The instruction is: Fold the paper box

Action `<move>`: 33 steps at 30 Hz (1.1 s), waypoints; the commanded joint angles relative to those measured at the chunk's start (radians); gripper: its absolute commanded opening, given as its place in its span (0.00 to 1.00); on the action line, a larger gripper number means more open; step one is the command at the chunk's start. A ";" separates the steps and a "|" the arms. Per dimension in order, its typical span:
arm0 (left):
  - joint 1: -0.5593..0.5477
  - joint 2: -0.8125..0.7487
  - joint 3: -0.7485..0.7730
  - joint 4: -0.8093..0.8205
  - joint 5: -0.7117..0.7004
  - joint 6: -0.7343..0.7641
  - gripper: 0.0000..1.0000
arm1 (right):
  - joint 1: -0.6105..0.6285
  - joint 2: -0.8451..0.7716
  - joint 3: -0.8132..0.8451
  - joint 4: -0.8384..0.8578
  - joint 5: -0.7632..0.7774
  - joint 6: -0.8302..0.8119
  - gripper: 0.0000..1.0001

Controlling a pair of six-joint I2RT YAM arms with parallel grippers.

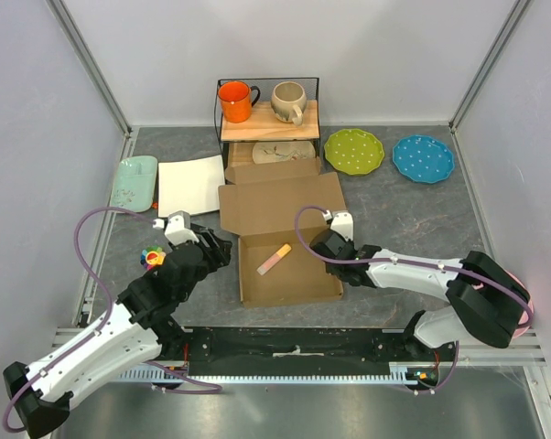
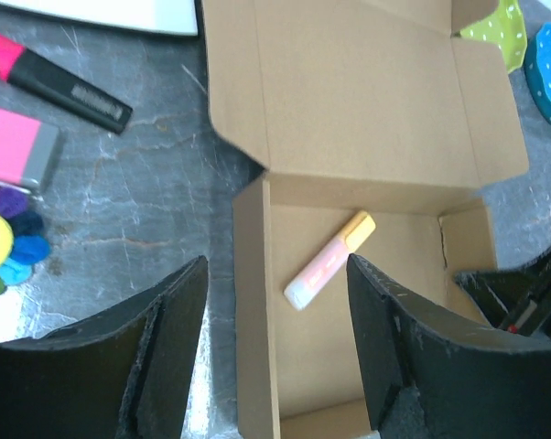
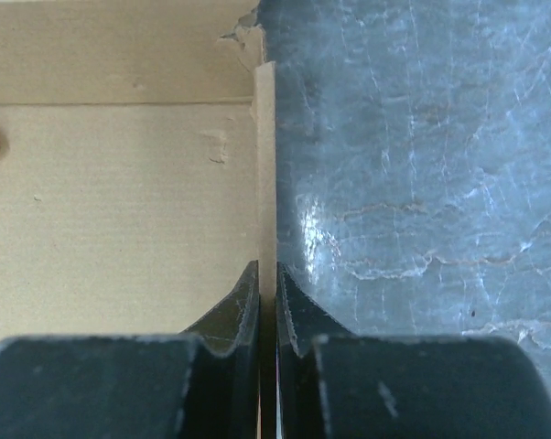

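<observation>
The paper box (image 1: 303, 279) is brown cardboard and sits mid-table as an open shallow tray, its lid (image 1: 280, 203) lying flat toward the back. A pink and yellow marker (image 1: 275, 259) lies inside it, also seen in the left wrist view (image 2: 330, 260). My left gripper (image 1: 222, 251) is open, and its fingers are in the air just left of the tray's left wall (image 2: 250, 302). My right gripper (image 1: 326, 242) is shut on the tray's right wall (image 3: 266, 165), one finger inside the box and one outside.
A white square plate (image 1: 191, 185) and a pale green tray (image 1: 134, 181) lie back left. A rack holds an orange mug (image 1: 236, 101) and a beige mug (image 1: 288, 101). Green (image 1: 354, 150) and blue (image 1: 423, 157) plates lie back right. A colourful toy (image 1: 151, 259) is near the left gripper.
</observation>
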 commanded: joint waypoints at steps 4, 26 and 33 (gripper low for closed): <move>0.019 0.054 0.119 0.084 -0.097 0.136 0.71 | 0.033 -0.112 -0.080 -0.100 -0.032 0.118 0.13; 0.575 0.695 0.433 0.224 0.843 0.335 0.81 | 0.044 -0.497 0.108 -0.277 0.000 0.021 0.73; 0.575 0.885 0.563 0.171 0.853 0.383 0.81 | 0.044 -0.538 0.151 -0.283 0.003 -0.031 0.75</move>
